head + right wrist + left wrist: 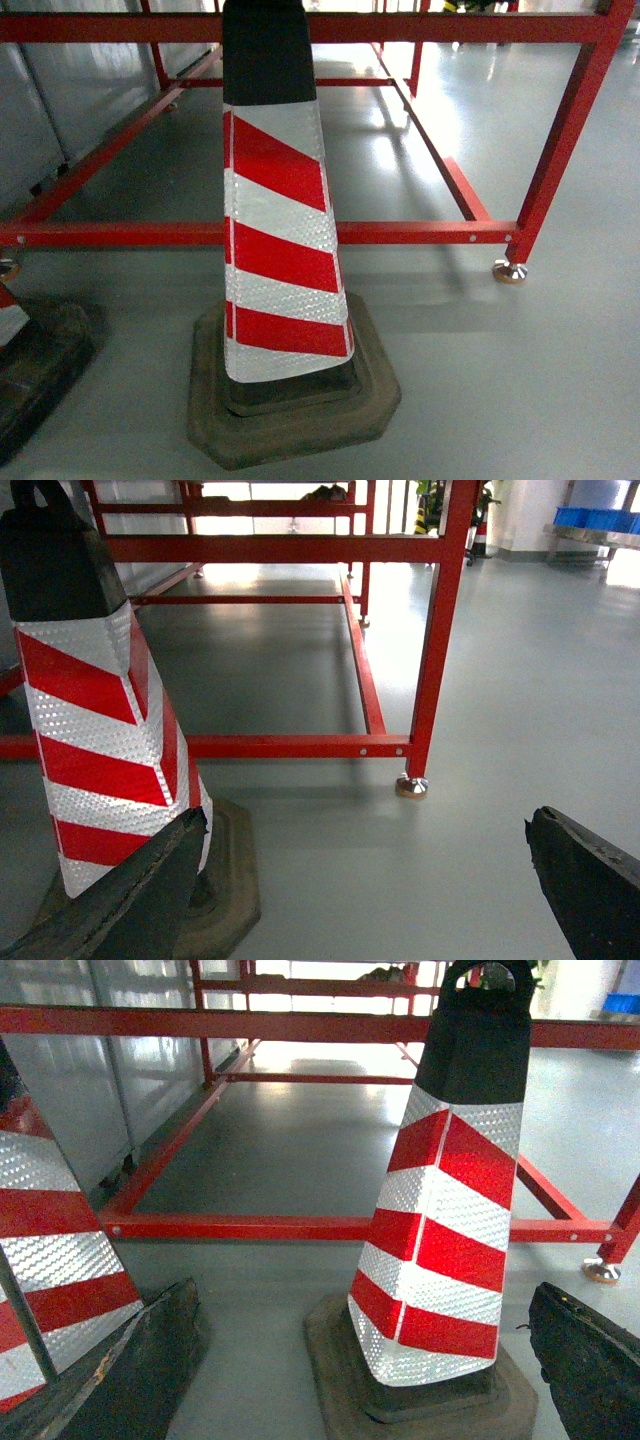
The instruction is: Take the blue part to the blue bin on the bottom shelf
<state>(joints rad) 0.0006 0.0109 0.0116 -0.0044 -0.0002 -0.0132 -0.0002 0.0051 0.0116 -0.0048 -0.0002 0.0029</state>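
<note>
The blue part and the bottom shelf are both out of view. In the left wrist view my left gripper (360,1295) is open, its two dark fingers (150,1360) spread wide low over the grey floor with nothing between them. A red-and-white striped traffic cone (440,1220) stands just ahead of it. My right gripper (365,820) is likewise open and empty, its fingers (590,880) far apart over bare floor, with the same cone (100,740) at its left. Neither gripper shows in the head view.
The cone (280,240) on its rubber base (290,420) fills the middle of the head view. A second cone (50,1250) stands to the left. Behind them runs a red-painted metal frame (420,232) with a foot (509,271). Distant blue shapes (600,518) lie far right.
</note>
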